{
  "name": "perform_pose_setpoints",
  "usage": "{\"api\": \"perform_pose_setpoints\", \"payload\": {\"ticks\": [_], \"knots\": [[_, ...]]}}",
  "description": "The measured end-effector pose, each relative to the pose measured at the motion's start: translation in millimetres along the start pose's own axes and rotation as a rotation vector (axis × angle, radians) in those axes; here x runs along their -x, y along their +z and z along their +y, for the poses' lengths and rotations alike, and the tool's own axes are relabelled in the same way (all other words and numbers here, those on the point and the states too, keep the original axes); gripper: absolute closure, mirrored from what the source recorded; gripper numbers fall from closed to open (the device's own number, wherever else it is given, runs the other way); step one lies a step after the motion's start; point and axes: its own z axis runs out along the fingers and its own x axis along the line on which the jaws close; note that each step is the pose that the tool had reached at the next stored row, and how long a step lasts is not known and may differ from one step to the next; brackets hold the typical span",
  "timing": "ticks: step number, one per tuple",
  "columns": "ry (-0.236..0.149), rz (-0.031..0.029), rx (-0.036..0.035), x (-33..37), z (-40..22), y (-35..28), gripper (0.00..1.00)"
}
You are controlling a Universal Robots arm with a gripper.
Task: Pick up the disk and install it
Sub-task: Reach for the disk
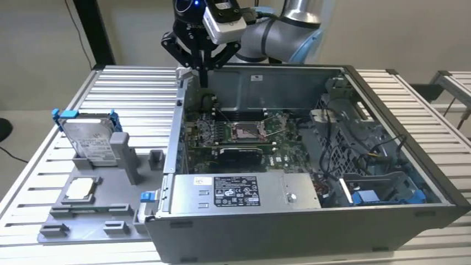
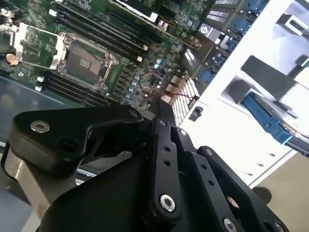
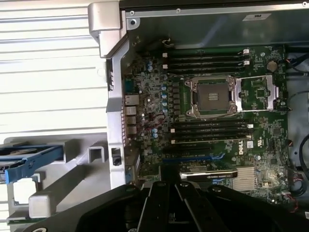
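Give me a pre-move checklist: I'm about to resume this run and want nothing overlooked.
1. Disk reachable: ok, it stands upright in the grey holder with nothing over it.
2. Gripper empty: ok, shut on nothing.
3. Gripper at the disk: not ok, it hangs over a rear corner of the computer case, apart from the disk.
4. Case open: ok, the motherboard is exposed.
5. Place for the disk inside the case free: cannot tell.

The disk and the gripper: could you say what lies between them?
In the exterior view, the case's side wall and ribbed tabletop separate gripper from disk.
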Motion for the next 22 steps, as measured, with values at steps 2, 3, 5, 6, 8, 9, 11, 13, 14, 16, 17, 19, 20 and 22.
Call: {"api": "perform_pose_setpoints", "payload": {"ticks": [2, 3, 5, 6, 8, 9, 11, 13, 14, 16, 17, 19, 20, 22], "knots": [[0.0, 0.0, -0.0001, -3.3, 0.0, -0.1, 1.0], [0.0, 0.0001, -0.0001, -5.0, 0.0, -0.1, 1.0], [0.0, 0.0001, -0.0001, -8.4, 0.0, -0.2, 1.0], [0.0, 0.0001, -0.0001, -10.2, -0.1, -0.2, 1.0], [0.0, 0.0001, -0.0001, -14.2, -0.4, -0.3, 1.0], [0.0, 0.0001, -0.0001, -16.3, -0.5, -0.4, 1.0], [0.0, 0.0, -0.0001, -20.6, -0.8, -0.4, 1.0], [-0.001, 0.0001, 0.0, -25.1, -1.2, -0.5, 1.0], [-0.002, 0.0001, -0.0001, -27.3, -1.3, -0.6, 1.0], [-0.004, 0.0002, 0.0001, -31.9, -1.6, -0.7, 1.0], [-0.006, 0.0003, 0.0001, -34.1, -1.8, -0.8, 1.0], [-0.01, 0.0006, 0.0001, -38.3, -2.1, -0.9, 1.0], [-0.012, 0.0006, 0.0002, -40.5, -2.2, -0.9, 1.0], [-0.013, 0.0007, 0.0002, -45.1, -2.5, -1.0, 1.0]]}}
